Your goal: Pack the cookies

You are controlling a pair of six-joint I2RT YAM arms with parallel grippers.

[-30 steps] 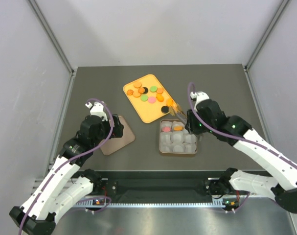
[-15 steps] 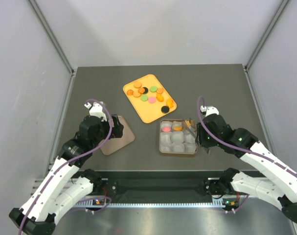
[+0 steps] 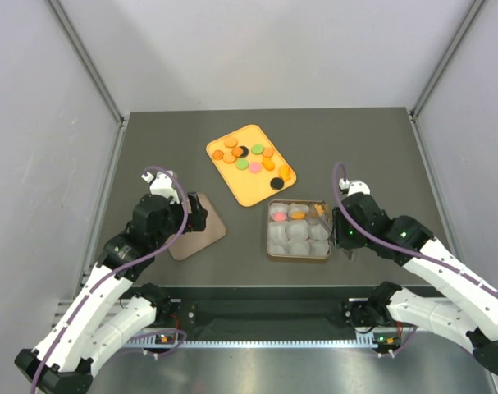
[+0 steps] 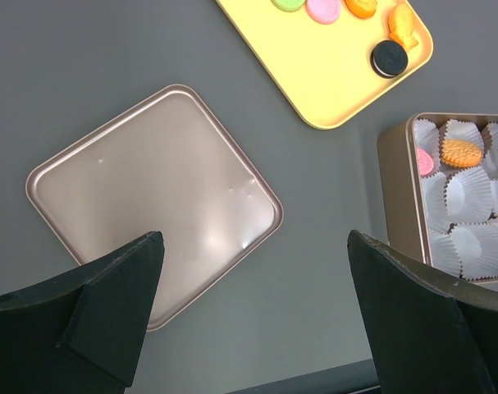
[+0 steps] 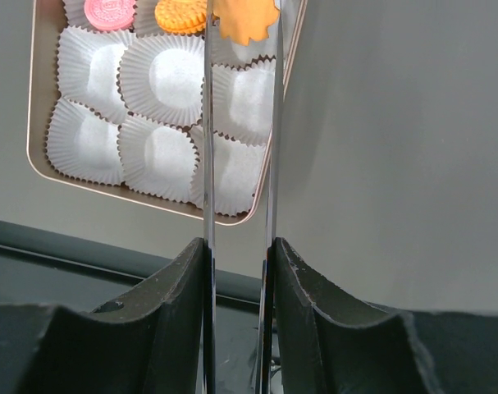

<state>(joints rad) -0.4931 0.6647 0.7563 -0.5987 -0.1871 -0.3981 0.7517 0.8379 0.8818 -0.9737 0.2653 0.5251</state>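
Several cookies (image 3: 247, 158) in orange, pink, green and black lie on the yellow tray (image 3: 232, 187). The square tin (image 3: 272, 251) holds white paper cups, with a pink cookie (image 3: 278, 217) and an orange cookie (image 3: 298, 214) in its far row. My right gripper (image 3: 340, 230) is shut on thin metal tongs (image 5: 207, 164). The tongs pinch a scalloped orange cookie (image 5: 245, 20) over the tin's far right cup. My left gripper (image 4: 257, 328) is open and empty, above the table beside the tin lid (image 4: 150, 205).
The tin lid (image 3: 195, 226) lies flat left of the tin. In the left wrist view the tray's right corner (image 4: 331, 82) carries a black cookie (image 4: 390, 57), and the tin's left wall (image 4: 394, 189) shows at the right. Grey walls enclose the table.
My right arm has carried the tongs with the orange cookie from the tray's right corner back to the tin's far right cup. The left arm has not moved.
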